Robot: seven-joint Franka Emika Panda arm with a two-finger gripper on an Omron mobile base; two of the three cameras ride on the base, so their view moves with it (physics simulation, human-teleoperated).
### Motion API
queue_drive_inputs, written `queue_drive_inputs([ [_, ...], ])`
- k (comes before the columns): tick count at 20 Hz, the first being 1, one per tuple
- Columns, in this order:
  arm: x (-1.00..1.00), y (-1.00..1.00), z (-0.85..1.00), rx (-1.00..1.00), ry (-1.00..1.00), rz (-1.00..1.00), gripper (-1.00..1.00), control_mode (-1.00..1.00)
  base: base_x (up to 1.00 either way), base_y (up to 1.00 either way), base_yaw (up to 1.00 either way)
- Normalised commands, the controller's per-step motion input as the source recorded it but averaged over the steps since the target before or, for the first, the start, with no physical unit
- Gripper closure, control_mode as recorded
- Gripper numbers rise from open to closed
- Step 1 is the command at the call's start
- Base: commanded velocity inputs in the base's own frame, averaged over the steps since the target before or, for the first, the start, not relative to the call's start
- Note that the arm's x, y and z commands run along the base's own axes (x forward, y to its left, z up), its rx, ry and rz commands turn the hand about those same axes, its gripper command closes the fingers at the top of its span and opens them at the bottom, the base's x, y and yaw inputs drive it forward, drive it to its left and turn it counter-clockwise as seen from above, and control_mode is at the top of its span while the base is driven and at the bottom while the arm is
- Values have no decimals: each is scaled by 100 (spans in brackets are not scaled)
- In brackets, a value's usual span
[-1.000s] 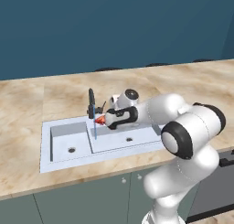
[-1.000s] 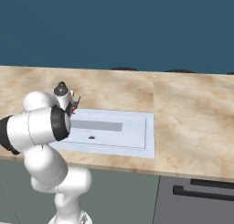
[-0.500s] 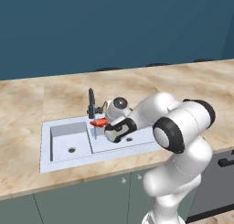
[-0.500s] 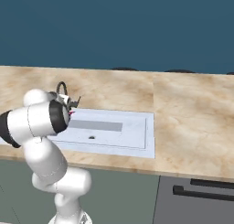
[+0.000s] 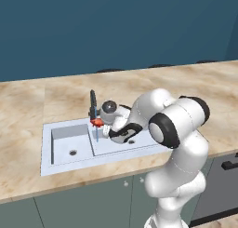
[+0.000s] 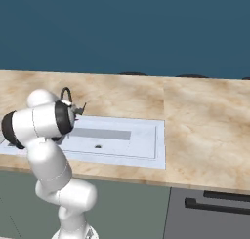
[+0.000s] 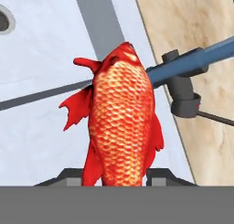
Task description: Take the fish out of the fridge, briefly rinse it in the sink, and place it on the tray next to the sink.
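Holding: the gripper [image 5: 98,123] is closed on the fish [image 5: 96,122], jaws pressed against its two sides; in the hand view the fish [image 7: 121,122] rises between the dark finger tips [image 7: 68,176], scaly red-orange body filling the middle, fins spread to either side.
Fish position: over the sink [image 5: 65,129], just in front of the dark tap [image 5: 93,103] and above the divider between the two basins in the left base view.
Water: a thin blue streak [image 5: 96,133] runs straight down from the fish toward the basin floor in the left base view.
Tap: in the hand view the tap [image 7: 192,65] crosses the upper right, the bluish stream of water passing in front of it to the fish, its dark base standing on the counter just beyond the sink's rim.
Sink: light grey double basin set into the marbled beige counter [image 5: 195,90]; a round drain [image 5: 73,152] shows in the left basin.
Arm: bent low over the sink, reaching leftward from the robot's body in the left base view; in the right base view the sink [image 6: 146,135] lies to the right of the arm's elbow.
Tray: cannot be made out.
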Motion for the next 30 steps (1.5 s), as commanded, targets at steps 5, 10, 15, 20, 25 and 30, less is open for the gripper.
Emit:
queue_drive_inputs([
  [5,21,0,0,0,-2,-33,100,-100,0,0,0],
  [10,31,6,0,-1,0,-19,100,-100,0,0,0],
  [15,10,28,1,0,2,3,100,-100,0,0,0],
  [20,-10,24,25,0,4,15,100,-100,0,0,0],
  [25,-57,14,95,6,27,-7,100,-100,0,0,0],
  [30,-100,-32,100,26,32,-20,100,-100,0,0,0],
])
